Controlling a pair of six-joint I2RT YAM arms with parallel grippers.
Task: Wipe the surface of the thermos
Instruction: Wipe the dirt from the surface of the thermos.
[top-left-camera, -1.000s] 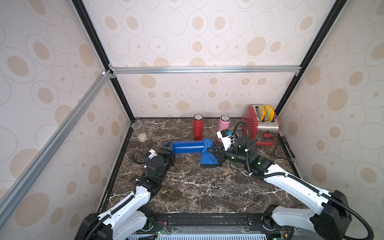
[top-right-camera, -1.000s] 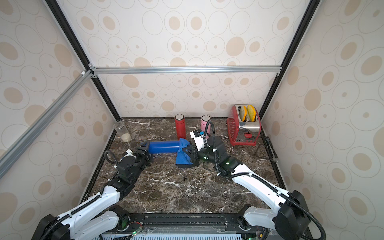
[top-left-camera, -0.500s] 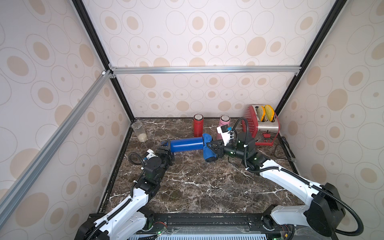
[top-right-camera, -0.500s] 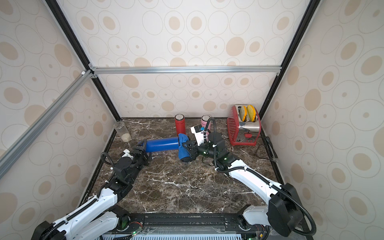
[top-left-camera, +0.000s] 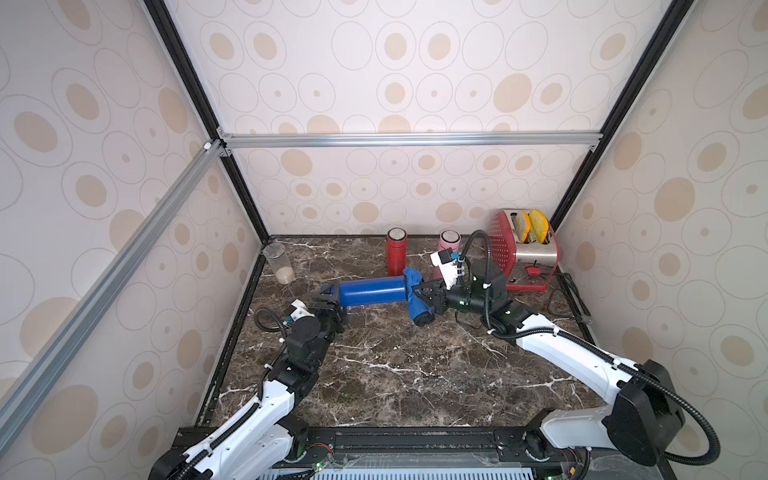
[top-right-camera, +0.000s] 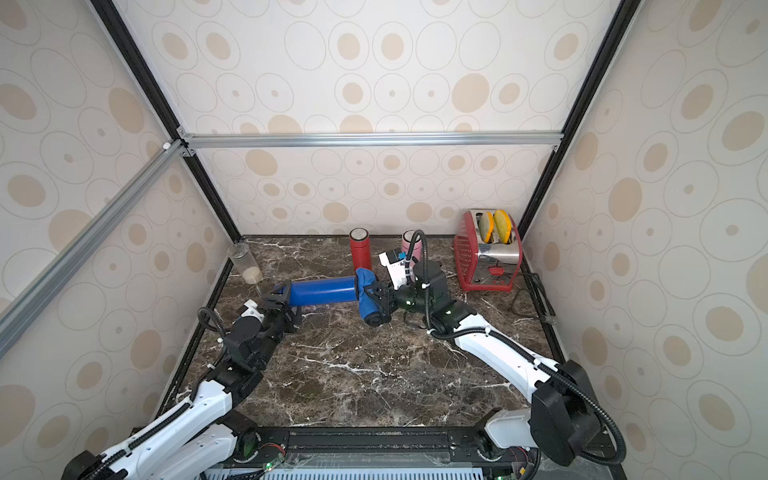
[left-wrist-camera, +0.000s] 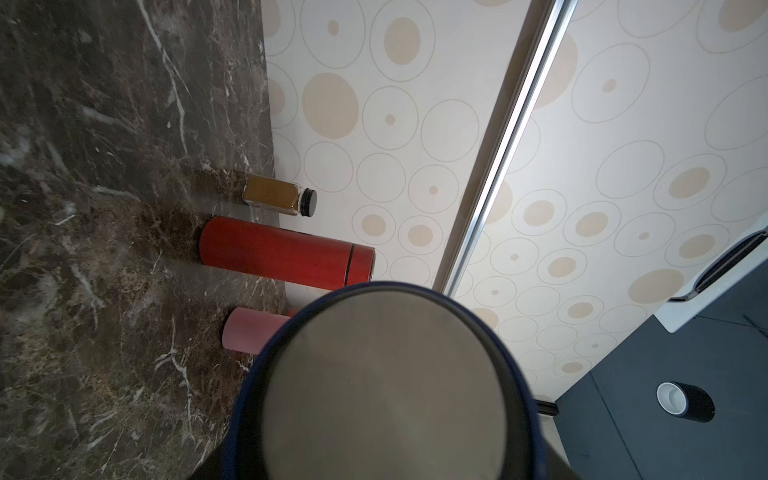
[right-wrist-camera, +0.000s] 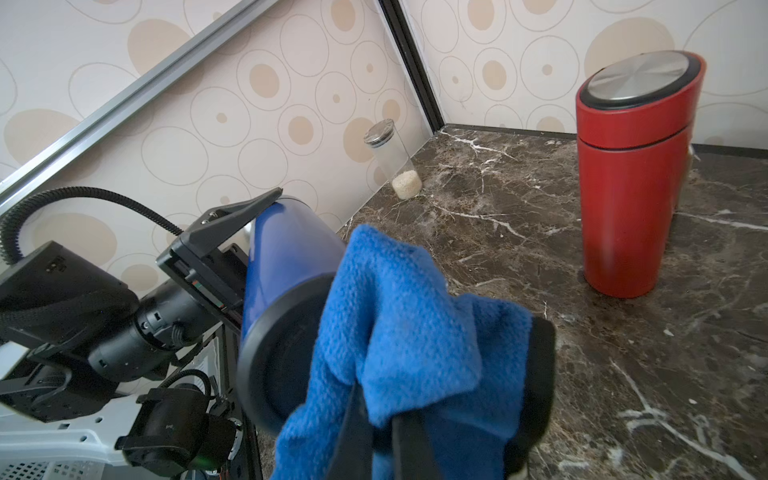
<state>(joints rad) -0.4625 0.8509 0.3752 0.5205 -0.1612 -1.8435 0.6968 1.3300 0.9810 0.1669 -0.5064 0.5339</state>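
The thermos (top-left-camera: 372, 292) is blue and lies on its side in the air over the table (top-left-camera: 395, 374), mid-table toward the back, just in front of the red flask (top-left-camera: 395, 253). Its long axis runs side to side, close to level. The steel-faced end points at the left arm and the black-rimmed end at the right arm.

The left gripper (top-left-camera: 332, 297) clamps the steel-faced end, one finger above the body and one below. The right gripper (top-left-camera: 419, 297) is pinched tight on a blue cloth (top-left-camera: 413, 278), which is draped over the black-rimmed end and touches it.

Both top views show the whole length of the thermos (top-right-camera: 322, 292) between the two arms, but neither end face. The left wrist view looks straight down the axis at the steel disc (left-wrist-camera: 386, 395), and its own jaws are out of frame. That view also shows a spice jar (left-wrist-camera: 274, 197) of brown powder behind the red flask (left-wrist-camera: 282, 257), which the top views hide. The right wrist view shows the dark end (right-wrist-camera: 286, 249), half under the cloth (right-wrist-camera: 407, 316).

A pink flask (top-left-camera: 449, 245) stands right of the red one. A toaster (top-left-camera: 528, 249) sits in the back right corner and a glass jar (top-left-camera: 280, 264) at back left.
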